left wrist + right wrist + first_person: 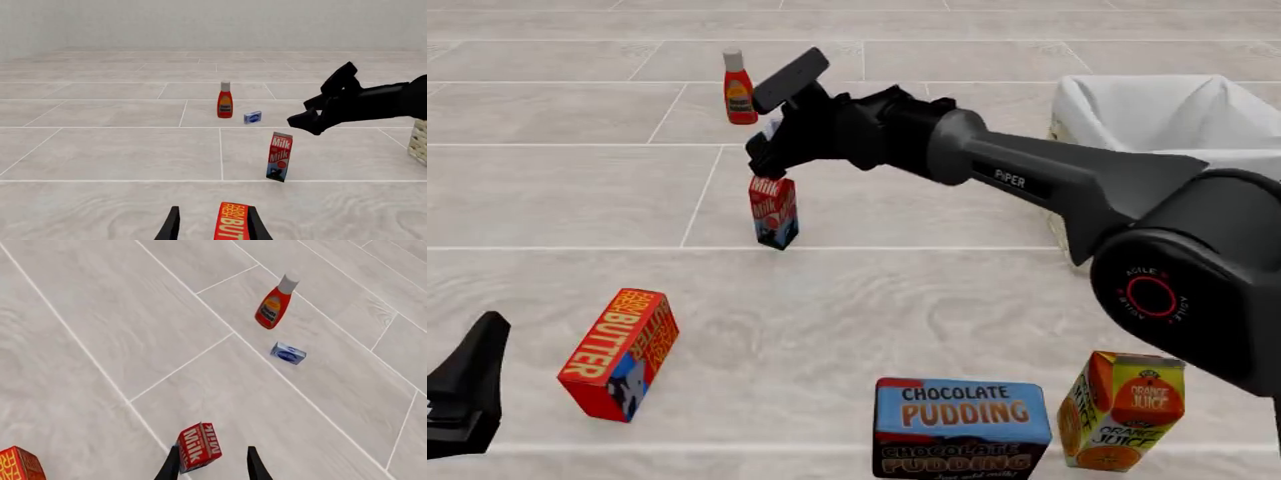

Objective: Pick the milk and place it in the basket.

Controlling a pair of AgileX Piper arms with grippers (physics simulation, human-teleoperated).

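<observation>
The milk is a small red carton with a dark blue base, standing on the tiled surface; it also shows in the left wrist view and the right wrist view. My right gripper hangs open just above it, jaws spread and not touching it; it shows in the left wrist view and its own view. The basket, pale wicker with white cloth lining, stands at the far right; its edge shows in the left wrist view. My left gripper is open and empty at the near left.
A red ketchup bottle and a small blue box stand beyond the milk. A butter box lies near the left gripper. A chocolate pudding box and an orange juice carton stand at the near edge.
</observation>
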